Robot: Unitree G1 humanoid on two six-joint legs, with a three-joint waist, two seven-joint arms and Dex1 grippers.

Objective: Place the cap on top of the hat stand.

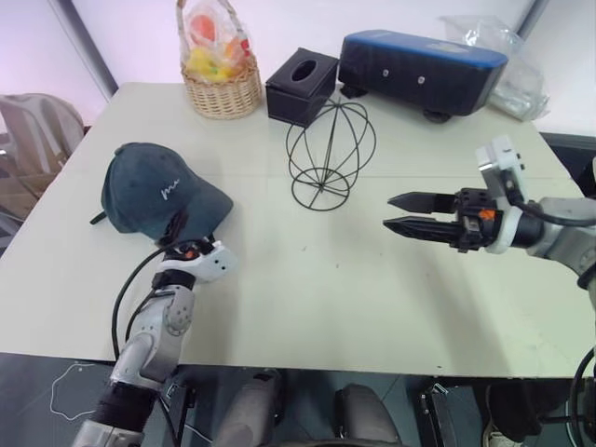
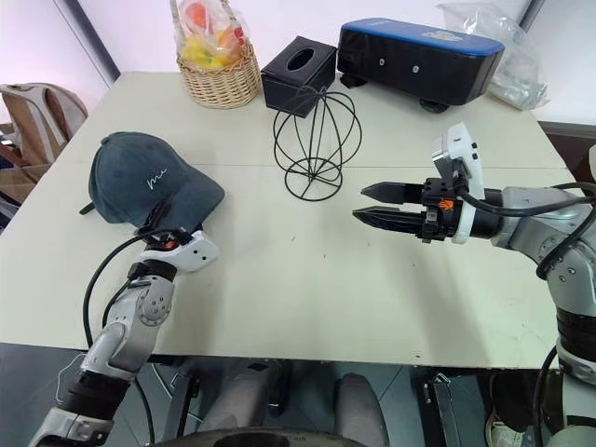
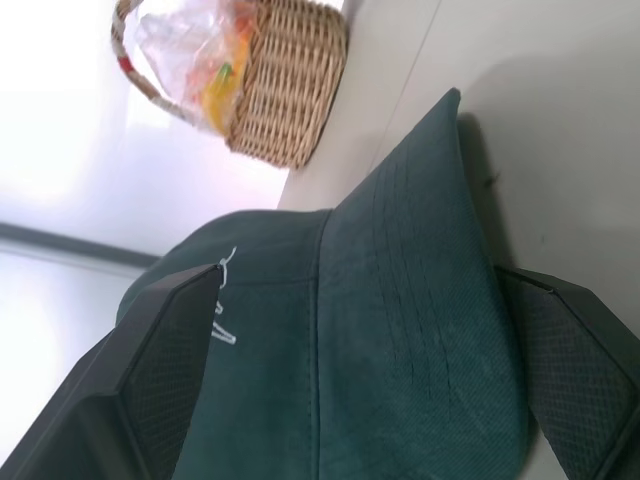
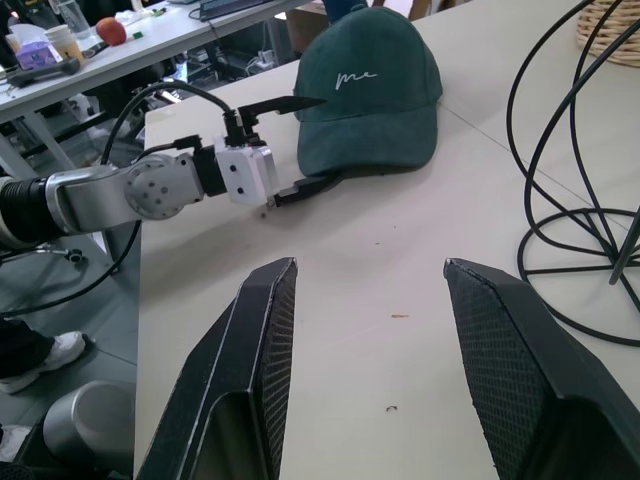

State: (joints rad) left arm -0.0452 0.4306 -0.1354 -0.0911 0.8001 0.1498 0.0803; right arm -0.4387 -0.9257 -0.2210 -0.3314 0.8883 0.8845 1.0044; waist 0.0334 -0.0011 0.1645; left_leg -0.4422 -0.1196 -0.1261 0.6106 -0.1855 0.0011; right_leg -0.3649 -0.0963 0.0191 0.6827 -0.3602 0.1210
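Pick-up step, grasp not made yet. The cap (image 1: 158, 191) sits flat on the worktop (image 1: 354, 279), left of the hat stand (image 1: 330, 154) and apart from it. Left tool (image 4: 290, 145) is at the brim with its jaws spread wide, one finger above the brim and one below, nothing clamped. Can't tell if the lower finger touches the fabric. Right tool (image 1: 410, 213) hovers with jaws apart and empty, right of the stand. Next: close on the brim, lift, carry over the wire globe.
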